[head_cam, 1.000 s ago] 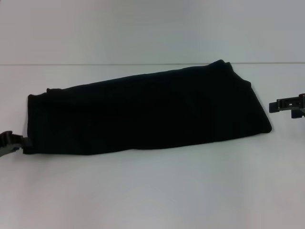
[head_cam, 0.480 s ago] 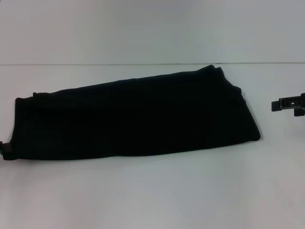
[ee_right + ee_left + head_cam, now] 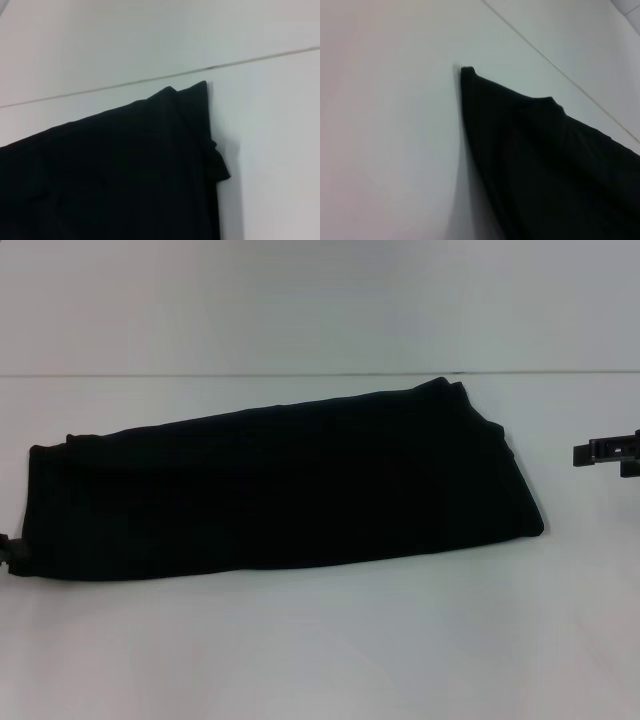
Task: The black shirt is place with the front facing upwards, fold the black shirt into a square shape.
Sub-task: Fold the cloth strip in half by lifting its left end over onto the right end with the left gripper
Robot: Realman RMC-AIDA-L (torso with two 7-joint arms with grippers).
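The black shirt (image 3: 290,485) lies on the white table (image 3: 320,660) folded into a long band. It runs from the near left to the far right, and no lettering or label shows. My left gripper (image 3: 8,552) sits at the head view's left edge, against the band's near left corner and shut on it. My right gripper (image 3: 600,452) hovers at the right edge, apart from the shirt's right end. The left wrist view shows the shirt's left end (image 3: 545,165). The right wrist view shows its right end (image 3: 125,175), with layered corners.
A thin seam (image 3: 300,374) crosses the table behind the shirt and also shows in the right wrist view (image 3: 250,61). White tabletop lies in front of the shirt and to its right.
The shirt slid left across the table along with my left gripper, mostly in the first half second. My right gripper drew slightly to the right, away from the shirt.
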